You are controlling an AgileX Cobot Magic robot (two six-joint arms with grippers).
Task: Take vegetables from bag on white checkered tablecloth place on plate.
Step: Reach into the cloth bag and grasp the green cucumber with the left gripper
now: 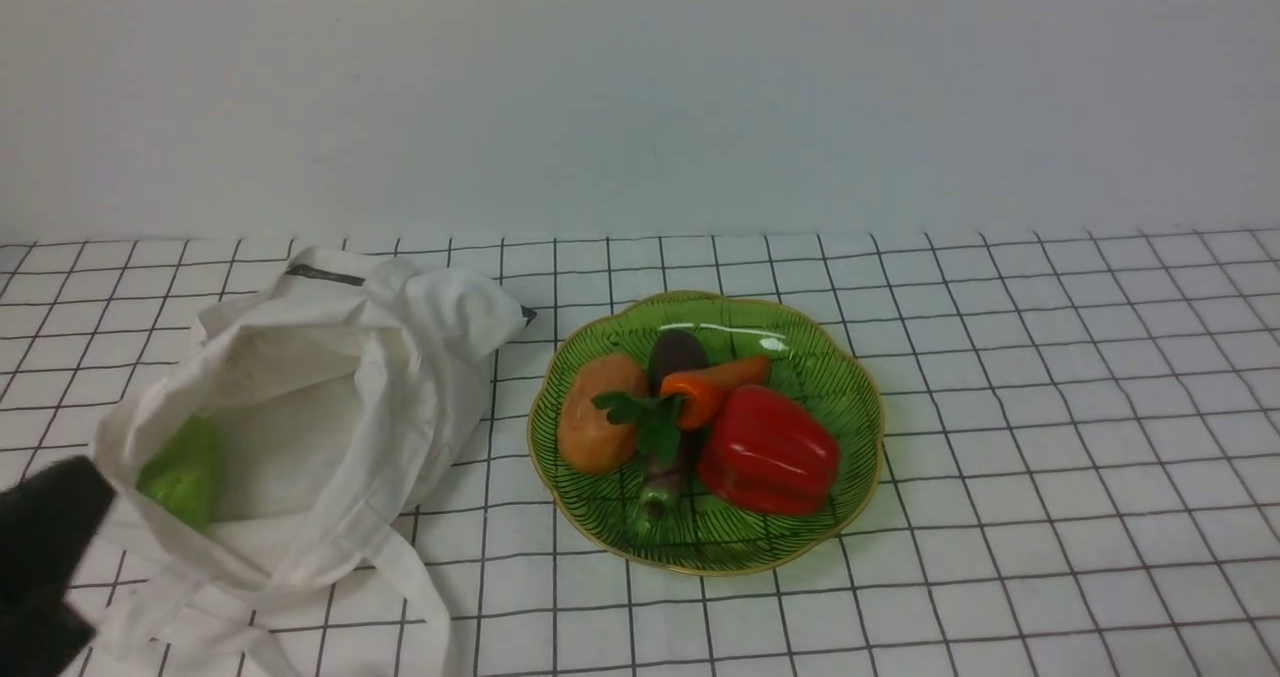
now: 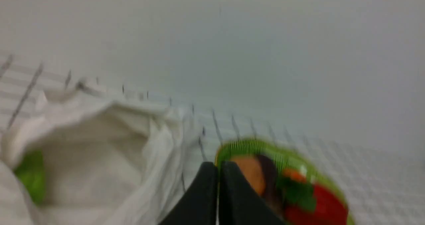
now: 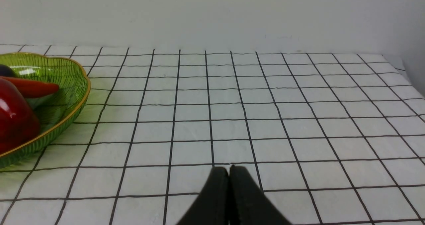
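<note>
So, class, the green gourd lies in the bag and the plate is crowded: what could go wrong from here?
The left pincer is shut; unless it opens, it may only shove the gourd deeper. The bag has soft cloth folded round the gourd, so cloth could get pinched. The plate holds a red pepper, carrot and potato; the gourd might roll off.

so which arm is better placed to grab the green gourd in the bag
Left. The left gripper, shut, sits by the open mouth of the bag, where the green gourd lies. The right gripper, also shut, is over tablecloth beyond the plate, away from the bag.
</note>
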